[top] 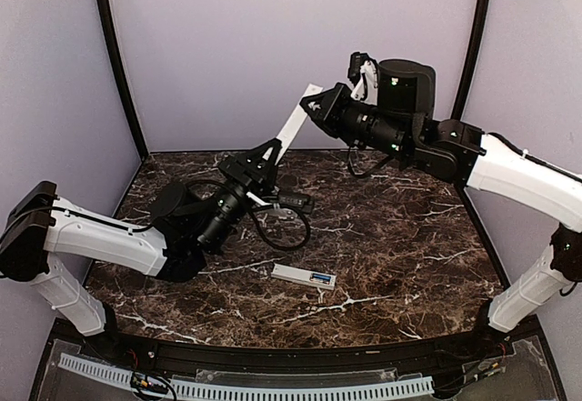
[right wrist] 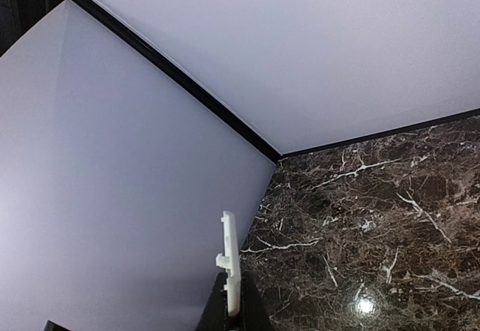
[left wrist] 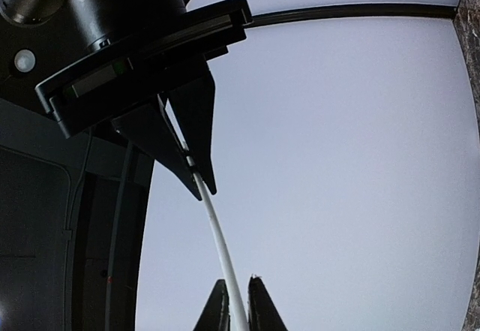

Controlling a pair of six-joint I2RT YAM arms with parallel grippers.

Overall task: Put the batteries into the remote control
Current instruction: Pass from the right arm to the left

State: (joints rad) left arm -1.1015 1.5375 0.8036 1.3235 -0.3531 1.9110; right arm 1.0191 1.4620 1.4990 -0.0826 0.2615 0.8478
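The remote control [top: 296, 274] lies flat on the worktop [top: 409, 237], near the front centre and well apart from both grippers. A patch of blue, a battery [top: 320, 278], shows in the recess at its right end; whether a second one sits beside it is too small to tell. The remote looks like a light, stiff plastic bar with smooth faces, likely to skid on the polished stone if pushed from one side. The long edges across its narrow width seem the best place to take hold, clear of the open recess.

Above the back of the worktop both arms share the cover strip [top: 291, 128], a thin white piece that bows slightly in the left wrist view. Its small clip tabs look easy to snap, so the flat faces near an end suit it best. The left gripper [top: 273, 153] stands nearly closed on the strip's lower end, a finger against either face. The right gripper [top: 307, 104] is clamped tight on the upper end.

The left arm reaches forward and upward from its base, wrist tilted toward the back wall. The right arm is folded high, elbow raised, wrist pointing left, about level, toward its partner
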